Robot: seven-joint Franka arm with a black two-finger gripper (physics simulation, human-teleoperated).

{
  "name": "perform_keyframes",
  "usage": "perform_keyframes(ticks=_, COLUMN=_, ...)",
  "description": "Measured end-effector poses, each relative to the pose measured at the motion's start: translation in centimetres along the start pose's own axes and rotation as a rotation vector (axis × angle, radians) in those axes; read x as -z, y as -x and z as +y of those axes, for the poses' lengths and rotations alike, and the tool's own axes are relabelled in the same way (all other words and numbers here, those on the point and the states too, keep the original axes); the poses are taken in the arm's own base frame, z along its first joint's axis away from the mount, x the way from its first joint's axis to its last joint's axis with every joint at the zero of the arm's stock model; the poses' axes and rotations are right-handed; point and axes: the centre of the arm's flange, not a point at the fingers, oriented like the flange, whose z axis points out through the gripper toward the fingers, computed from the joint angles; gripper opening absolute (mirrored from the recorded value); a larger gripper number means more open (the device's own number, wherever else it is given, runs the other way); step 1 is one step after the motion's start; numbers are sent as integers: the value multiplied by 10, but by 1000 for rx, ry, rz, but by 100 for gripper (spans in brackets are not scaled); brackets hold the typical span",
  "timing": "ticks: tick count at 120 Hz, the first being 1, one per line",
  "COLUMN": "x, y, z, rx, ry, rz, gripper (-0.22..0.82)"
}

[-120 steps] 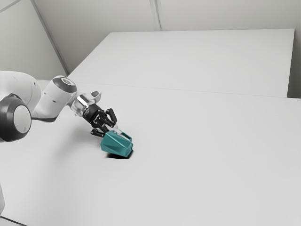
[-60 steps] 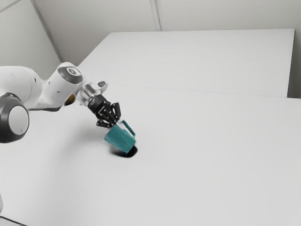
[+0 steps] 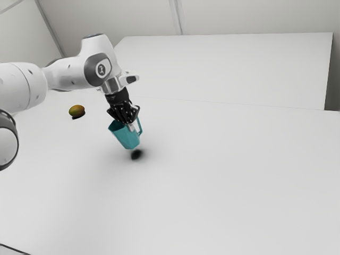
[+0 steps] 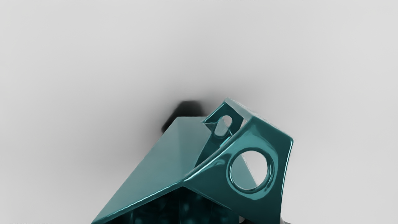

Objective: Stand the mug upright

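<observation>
Mug (image 3: pixel 125 137), blue-green, up in the air over the white table (image 3: pixel 212 180) and tipped, so not set upright. With its open top up toward the exterior view's left and its bottom low, toward the exterior view's right. Held near the top edge by the black gripper (image 3: pixel 128 123), pinched between its fingers. With a handle (image 4: pixel 264 133) on the exterior view's right (a funny one, with a big round hole in it). Below, on the table, a dark shadow (image 3: pixel 137 154). Farther off, toward the exterior view's left, a round yellow-brown fruit (image 3: pixel 77 110) on the table. Way back, a big flat white board (image 3: pixel 228 69), then a gray wall (image 3: pixel 239 18).
</observation>
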Motion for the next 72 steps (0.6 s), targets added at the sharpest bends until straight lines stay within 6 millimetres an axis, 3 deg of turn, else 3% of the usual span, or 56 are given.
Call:
perform_keyframes(ticks=33, x=3, y=31, z=31, rx=-22, ry=-128, rz=44, gripper=-18)
perform_keyframes(ticks=52, x=-3, y=33, z=31, rx=7, ry=-176, rz=57, gripper=-18)
perform_keyframes(ticks=72, x=-27, y=32, z=29, rx=45, ry=-186, rz=41, gripper=-18)
